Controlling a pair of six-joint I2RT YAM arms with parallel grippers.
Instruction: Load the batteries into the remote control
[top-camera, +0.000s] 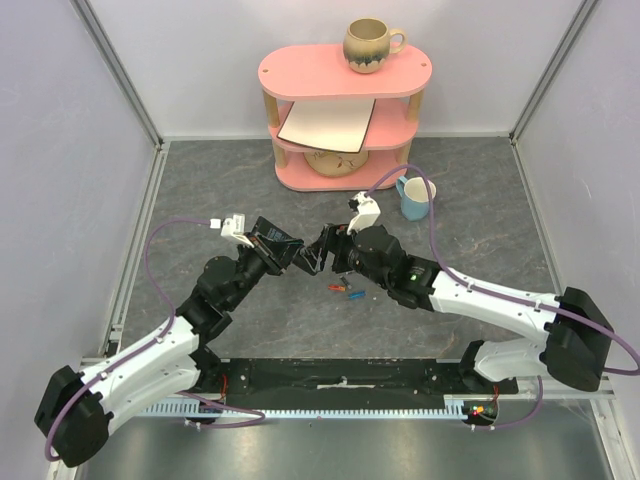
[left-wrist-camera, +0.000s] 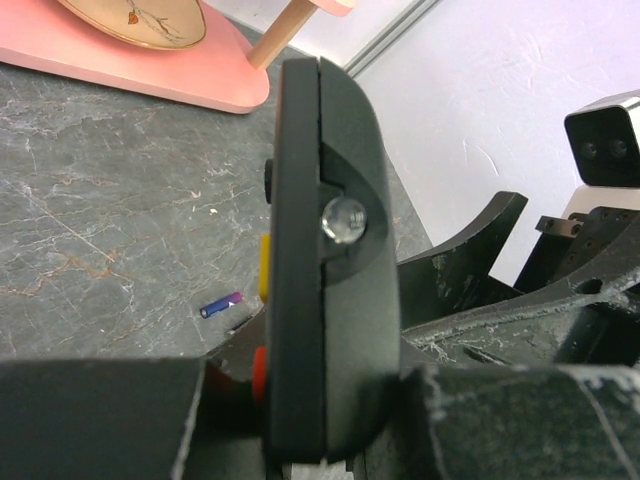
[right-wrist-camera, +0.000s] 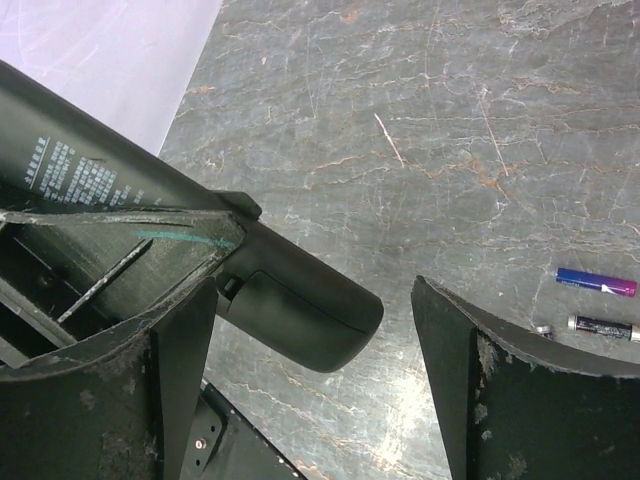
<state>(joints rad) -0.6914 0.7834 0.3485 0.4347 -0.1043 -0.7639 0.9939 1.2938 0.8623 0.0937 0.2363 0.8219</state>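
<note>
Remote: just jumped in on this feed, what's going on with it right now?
The left tool grips the remote and holds it on edge above the table. The right tool is open at the remote's rounded end, carrying nothing. The batteries lie loose on the table under the two arms. None is being picked up yet, so loading looks barely begun.
</note>
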